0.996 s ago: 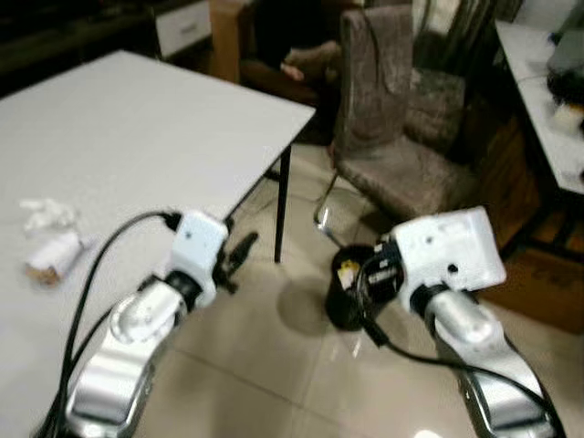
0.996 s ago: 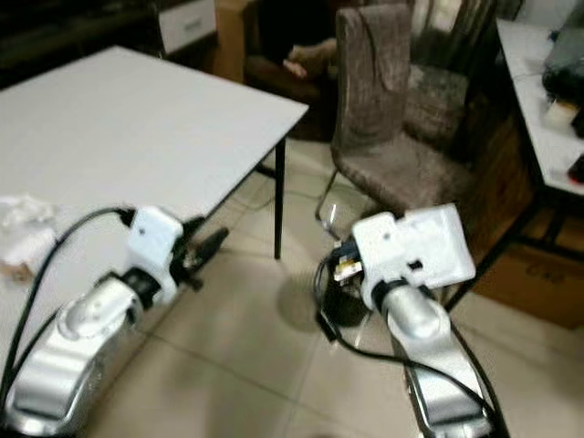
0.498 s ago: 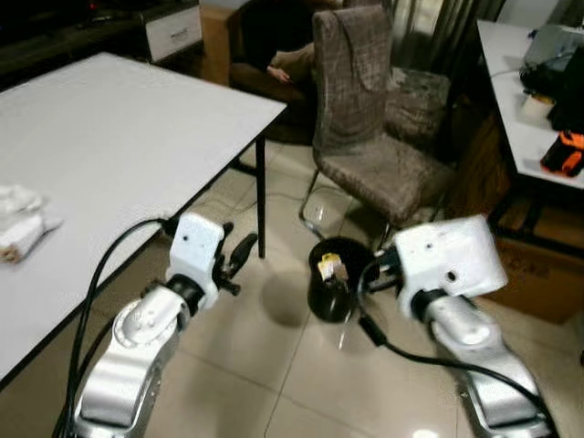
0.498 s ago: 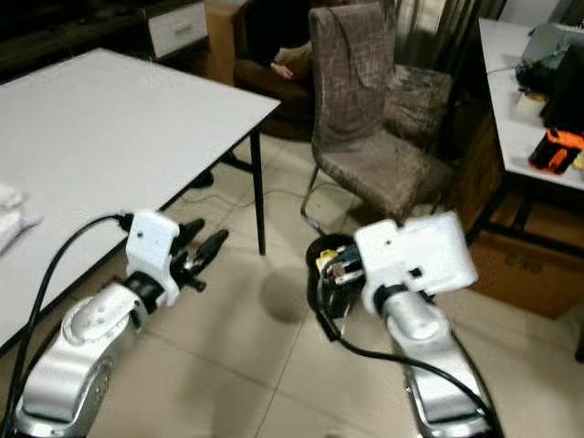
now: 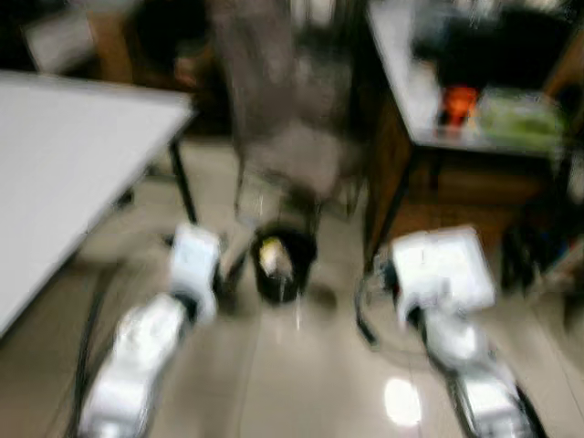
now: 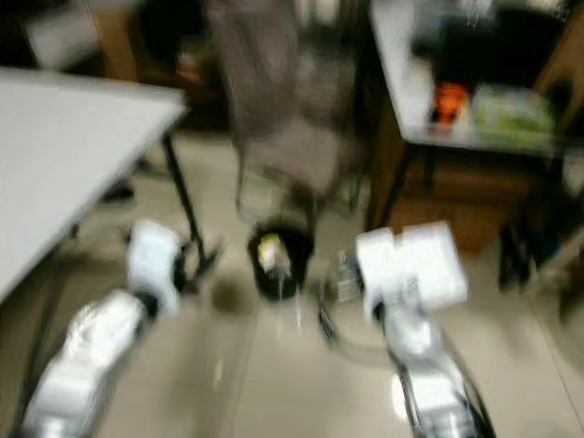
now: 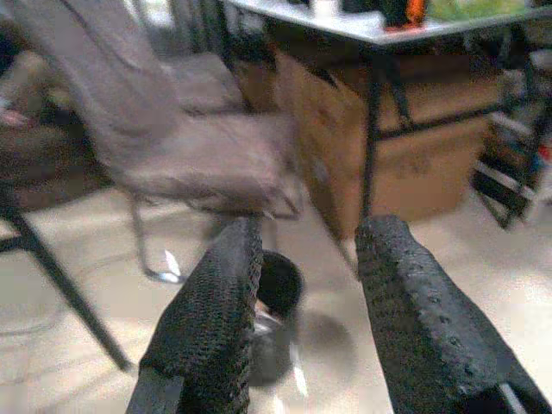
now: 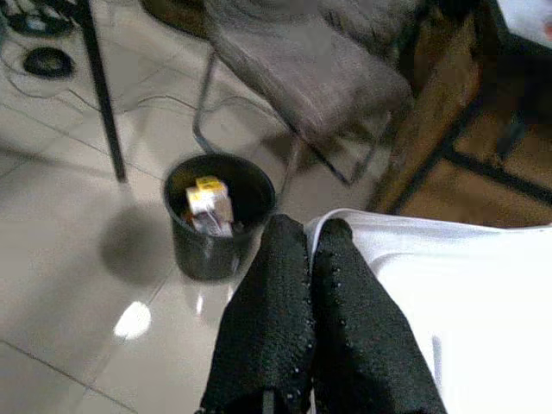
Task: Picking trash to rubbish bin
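Left and right eye views: both are smeared by camera motion. I can make out a small black rubbish bin (image 5: 284,265) on pale glossy floor tiles (image 5: 301,383), with a yellowish scrap of trash (image 5: 270,256) inside it. A brown upholstered chair (image 5: 274,119) stands just behind the bin. A white bench (image 5: 64,155) with thin black legs lies to my left, and a second bench (image 5: 429,100) carrying blurred orange and green items lies to my right. The silver left arm and its left pincer (image 6: 196,265) are just to the left of the bin; the right arm's white wrist housing (image 6: 406,265) is to its right.

Left wrist view: the left pincer (image 7: 304,285) is released, its two stippled black rubber fingers (image 7: 216,310) spread well apart with nothing between them. The bin (image 7: 278,293) shows through the gap, on the floor below the chair's (image 7: 172,147) fabric seat and chrome frame. A cardboard box (image 7: 405,147) sits under the far bench.

Right wrist view: the right pincer (image 8: 309,250) is clenched, fingers pressed together, and I see a white plastic tray-like piece held by its rim. The round, smooth-walled plastic bin (image 8: 217,220) holds a crumpled carton-like piece of trash (image 8: 207,207).

Progress, as I judge it: some trash is already binned; only the left pincer is unloaded, so the white piece in the right must yet be binned.
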Robot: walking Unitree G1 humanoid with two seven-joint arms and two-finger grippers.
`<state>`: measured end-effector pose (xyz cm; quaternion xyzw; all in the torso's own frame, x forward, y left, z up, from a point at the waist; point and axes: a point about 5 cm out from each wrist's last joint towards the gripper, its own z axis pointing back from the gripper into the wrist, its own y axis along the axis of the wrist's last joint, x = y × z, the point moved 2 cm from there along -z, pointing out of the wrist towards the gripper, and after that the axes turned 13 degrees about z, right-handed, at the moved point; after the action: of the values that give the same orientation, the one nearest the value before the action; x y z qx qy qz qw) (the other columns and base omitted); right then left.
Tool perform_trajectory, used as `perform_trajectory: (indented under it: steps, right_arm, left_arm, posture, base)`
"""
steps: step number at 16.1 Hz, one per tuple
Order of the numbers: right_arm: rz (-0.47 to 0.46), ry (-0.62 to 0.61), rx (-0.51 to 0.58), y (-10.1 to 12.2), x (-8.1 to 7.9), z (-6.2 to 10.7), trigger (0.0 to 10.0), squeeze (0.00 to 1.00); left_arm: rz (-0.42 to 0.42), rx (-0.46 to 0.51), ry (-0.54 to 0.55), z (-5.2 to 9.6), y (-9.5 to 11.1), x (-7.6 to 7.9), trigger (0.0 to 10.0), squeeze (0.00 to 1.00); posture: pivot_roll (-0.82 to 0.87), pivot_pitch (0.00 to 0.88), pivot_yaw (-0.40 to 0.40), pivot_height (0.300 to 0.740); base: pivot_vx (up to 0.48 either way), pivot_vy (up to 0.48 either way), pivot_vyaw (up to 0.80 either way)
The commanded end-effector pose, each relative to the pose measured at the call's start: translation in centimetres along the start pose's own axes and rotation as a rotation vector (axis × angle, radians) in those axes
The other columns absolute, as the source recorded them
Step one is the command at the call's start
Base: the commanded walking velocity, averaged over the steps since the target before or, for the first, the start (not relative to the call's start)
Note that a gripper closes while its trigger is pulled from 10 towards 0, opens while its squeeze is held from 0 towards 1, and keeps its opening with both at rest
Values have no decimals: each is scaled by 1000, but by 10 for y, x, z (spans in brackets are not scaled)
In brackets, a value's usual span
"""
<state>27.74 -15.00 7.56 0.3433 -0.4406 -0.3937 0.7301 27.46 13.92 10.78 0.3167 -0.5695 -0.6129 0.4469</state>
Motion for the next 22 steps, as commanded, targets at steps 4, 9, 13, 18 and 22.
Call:
perform_trajectory:
  steps: [4, 9, 13, 18, 22]
  right_arm:
    - [24, 38, 64, 10, -2, -4, 10000, 0]
    - [36, 152, 105, 15, -14, -7, 10000, 0]
    - [116, 261, 137, 19, -26, -7, 10000, 0]
    - [139, 365, 212, 26, -41, -12, 10000, 0]
    - [102, 335, 240, 28, -38, -14, 10000, 0]
  left_arm:
    - [-35, 15, 20, 2, 0, -8, 10000, 0]
    - [-44, 4, 58, 5, -5, -13, 10000, 0]
    - [-45, 9, 70, 7, -4, -17, 10000, 0]
    - [-46, 1, 77, 11, -5, -19, 10000, 0]
    - [-46, -2, 59, 10, -4, -17, 10000, 0]
  posture:
    - [-35, 51, -71, 740]
    - [-32, 60, -75, 740]
    - [-26, 68, -78, 740]
    - [-17, 73, -75, 740]
    - [-16, 76, -71, 740]
  base:
    - [308, 0, -695]
    - [339, 0, 0]
    - [360, 0, 561]
    - [364, 0, 753]
    - [369, 0, 0]
